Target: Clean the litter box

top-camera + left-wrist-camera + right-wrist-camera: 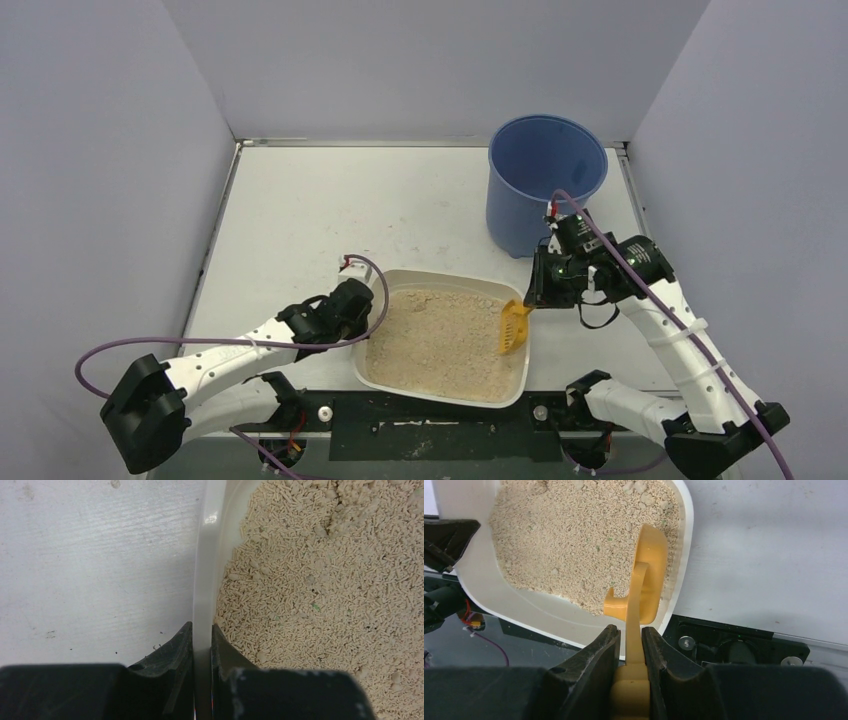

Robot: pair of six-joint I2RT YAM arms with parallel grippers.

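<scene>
From where I stand the job looks barely begun, or at most partway. The litter box (440, 277) sits at the near edge of the table (330, 210), between the two arms, and it is full of beige litter (559, 535) with lumpy clumps (345, 490) showing toward its far end. The left gripper (202, 630) is pinched onto the box's left rim, one finger outside and one inside the wall, as if to steady it. The right gripper (630, 632) is clamped on the handle of the orange scoop (651, 565), whose slotted head is held above the litter near the box's right wall. I can see nothing riding in the scoop. The tall blue bucket (515, 210) stands well behind, at the table's far right, and I cannot tell whether anything has gone into it. I judge that the digging, sifting and carrying across are all left to do. The tabletop is white, scuffed and faintly speckled. A black strip (430, 425) runs along its near edge, and plain pale grey walls (100, 150) close the space in on three sides.
</scene>
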